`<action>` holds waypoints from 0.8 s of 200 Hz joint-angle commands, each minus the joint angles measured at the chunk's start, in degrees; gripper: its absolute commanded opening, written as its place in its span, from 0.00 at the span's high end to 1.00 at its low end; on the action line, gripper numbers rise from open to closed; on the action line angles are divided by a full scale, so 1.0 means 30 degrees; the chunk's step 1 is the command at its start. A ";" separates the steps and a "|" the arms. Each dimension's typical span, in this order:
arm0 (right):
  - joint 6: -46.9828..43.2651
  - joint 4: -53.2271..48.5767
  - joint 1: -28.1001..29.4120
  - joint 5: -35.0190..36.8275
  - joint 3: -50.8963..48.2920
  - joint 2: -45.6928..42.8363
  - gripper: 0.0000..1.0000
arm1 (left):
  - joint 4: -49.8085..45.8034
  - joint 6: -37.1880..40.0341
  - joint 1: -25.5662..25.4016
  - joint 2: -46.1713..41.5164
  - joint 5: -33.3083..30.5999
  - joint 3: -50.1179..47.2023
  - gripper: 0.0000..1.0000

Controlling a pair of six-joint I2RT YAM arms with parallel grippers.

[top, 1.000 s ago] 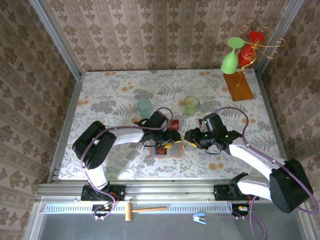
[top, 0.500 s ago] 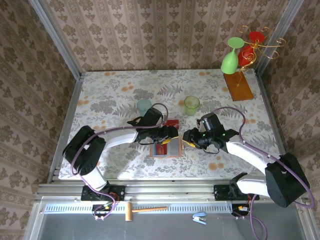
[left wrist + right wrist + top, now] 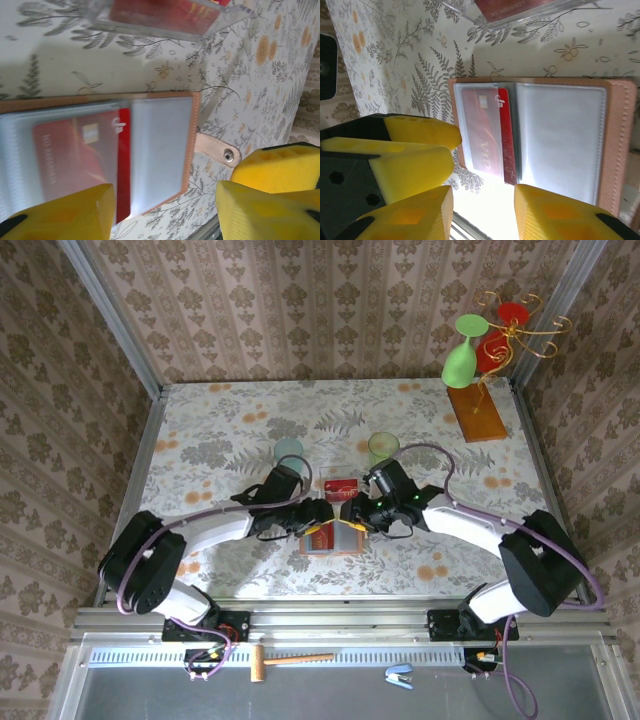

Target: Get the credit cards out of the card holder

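The card holder (image 3: pixel 330 538) lies open on the table, tan outside with clear grey-blue pockets. A red credit card (image 3: pixel 80 150) sits in one pocket (image 3: pixel 487 135), its edge sticking out towards the fold. The other pocket (image 3: pixel 160 145) looks empty. My left gripper (image 3: pixel 318 515) hovers open over the holder's far edge, nothing between its yellow fingers (image 3: pixel 65 212). My right gripper (image 3: pixel 352 512) is close beside it, open too (image 3: pixel 485 215), over the same edge. Another red card (image 3: pixel 340 485) lies in a clear tray (image 3: pixel 220 22) just beyond the holder.
A pale teal cup (image 3: pixel 288 452) and a green cup (image 3: pixel 383 448) stand behind the holder. At the back right is a wire glass stand (image 3: pixel 478 350) on a wooden base (image 3: pixel 475 412). A hammer (image 3: pixel 285 660) and a stapler (image 3: pixel 399 674) lie below the table rail.
Both grippers have moved to the left over the card holder. Their jaws have narrowed slightly.
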 commanded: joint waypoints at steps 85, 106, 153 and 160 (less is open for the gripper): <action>0.0297 0.1007 0.1153 -0.0331 0.1683 0.3593 0.79 | 0.0938 -0.0167 0.0423 0.0082 0.0079 -0.2032 0.71; 0.0297 0.1170 0.1250 -0.0403 0.1856 0.4066 0.82 | 0.0915 -0.0103 0.0453 0.0100 0.0050 -0.2223 0.73; 0.0386 0.1503 0.1448 -0.0566 0.2149 0.4941 0.85 | 0.0916 -0.0060 0.0575 0.0075 -0.0006 -0.2644 0.77; 0.0385 0.1533 0.1479 -0.0569 0.2182 0.5040 0.85 | 0.0902 -0.0040 0.0572 0.0085 -0.0034 -0.2706 0.77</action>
